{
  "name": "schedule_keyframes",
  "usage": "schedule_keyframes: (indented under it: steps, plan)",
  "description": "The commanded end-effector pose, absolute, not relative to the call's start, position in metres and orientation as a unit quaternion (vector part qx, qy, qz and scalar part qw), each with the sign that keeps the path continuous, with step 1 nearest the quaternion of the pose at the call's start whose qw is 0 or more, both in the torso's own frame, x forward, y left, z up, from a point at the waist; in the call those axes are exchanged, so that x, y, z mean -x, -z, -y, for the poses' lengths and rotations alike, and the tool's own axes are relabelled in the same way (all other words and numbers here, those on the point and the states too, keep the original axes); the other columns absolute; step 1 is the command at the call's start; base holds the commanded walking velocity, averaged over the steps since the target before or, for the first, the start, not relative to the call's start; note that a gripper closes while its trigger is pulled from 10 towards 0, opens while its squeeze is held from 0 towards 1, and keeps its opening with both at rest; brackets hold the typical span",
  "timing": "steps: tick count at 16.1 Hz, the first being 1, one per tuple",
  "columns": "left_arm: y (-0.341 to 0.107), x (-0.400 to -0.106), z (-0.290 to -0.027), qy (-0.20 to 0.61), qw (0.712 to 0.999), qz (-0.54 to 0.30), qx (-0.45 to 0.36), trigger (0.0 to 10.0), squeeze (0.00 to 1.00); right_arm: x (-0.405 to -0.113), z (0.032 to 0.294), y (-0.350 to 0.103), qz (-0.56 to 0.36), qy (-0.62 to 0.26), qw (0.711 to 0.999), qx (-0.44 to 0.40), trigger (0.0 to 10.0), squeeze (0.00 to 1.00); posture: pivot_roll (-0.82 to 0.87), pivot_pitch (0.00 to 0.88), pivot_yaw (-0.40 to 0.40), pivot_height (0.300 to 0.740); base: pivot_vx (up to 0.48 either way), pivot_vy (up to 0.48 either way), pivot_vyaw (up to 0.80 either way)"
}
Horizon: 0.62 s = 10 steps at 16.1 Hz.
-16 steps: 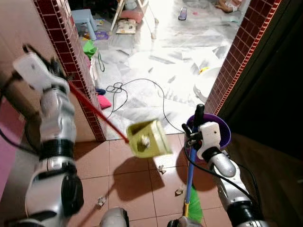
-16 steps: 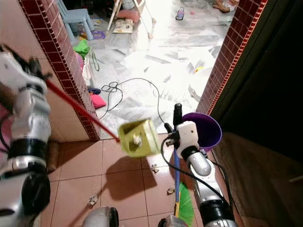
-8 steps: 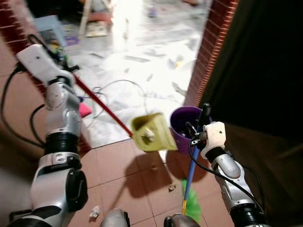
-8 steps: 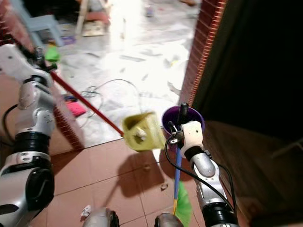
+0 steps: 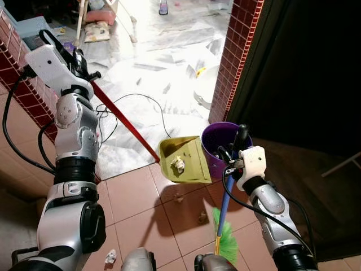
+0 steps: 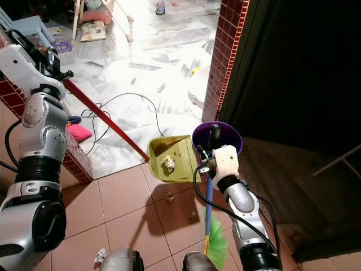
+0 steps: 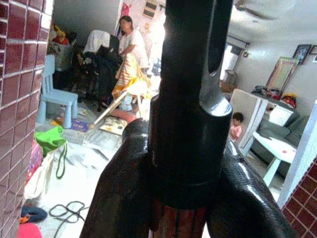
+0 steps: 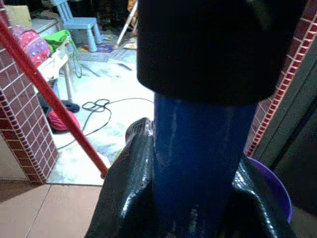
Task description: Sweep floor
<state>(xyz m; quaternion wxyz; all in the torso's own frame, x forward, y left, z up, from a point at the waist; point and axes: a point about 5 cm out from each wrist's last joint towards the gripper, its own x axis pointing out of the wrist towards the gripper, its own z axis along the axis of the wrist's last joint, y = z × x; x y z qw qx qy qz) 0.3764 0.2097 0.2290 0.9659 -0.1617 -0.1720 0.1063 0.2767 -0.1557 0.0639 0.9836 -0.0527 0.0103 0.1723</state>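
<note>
While the left gripper (image 5: 84,68) is raised high beside the red brick-tile pillar (image 5: 22,93), its two black fingers (image 7: 121,198) are clamped on the red handle (image 5: 124,121) of the yellow-green dustpan (image 5: 183,161), which hangs tilted above the floor with a crumpled scrap of litter (image 5: 178,164) in its tray — its far edge just beside the rim of the purple bin (image 5: 217,141). The right gripper (image 5: 237,155) is closed around the blue shaft of the broom (image 5: 224,206), held near upright, green bristles (image 5: 227,240) down on the tiles.

The bin stands at the foot of a second brick-tile pillar (image 5: 234,62), with a dark opening to its right. Between the two pillars the way is open onto a pale marble floor (image 5: 163,73) crossed by a black cable (image 5: 144,101).

Underfoot are terracotta tiles (image 5: 141,217) with bits of debris (image 5: 202,215) near the broom and another scrap (image 5: 110,257) by the left arm. In the left wrist view, a furnished room with two people (image 7: 132,47) lies beyond.
</note>
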Motion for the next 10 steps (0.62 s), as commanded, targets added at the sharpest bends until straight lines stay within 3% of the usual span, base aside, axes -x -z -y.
schedule_keyframes:
  steps: [1,5,10]
  plan:
    - [-0.272,-0.374,-0.209,-0.093,0.946,0.248,0.186,10.0,0.00,-0.277,0.156,-0.068,-0.003,-0.179,0.982,0.064,10.0,0.00,-0.13,0.000,0.045,0.740,0.000,0.000,0.00]
    - [-0.290,-0.374,-0.221,-0.116,0.937,0.275,0.184,10.0,0.00,-0.274,0.157,-0.067,-0.002,-0.181,0.981,0.065,10.0,0.00,-0.13,0.000,0.046,0.740,0.000,0.000,0.00]
    - [-0.301,-0.379,-0.213,-0.103,0.932,0.284,0.198,10.0,0.00,-0.275,0.154,-0.067,-0.002,-0.187,0.981,0.061,10.0,0.00,-0.14,0.000,0.049,0.740,0.292,0.000,-0.76]
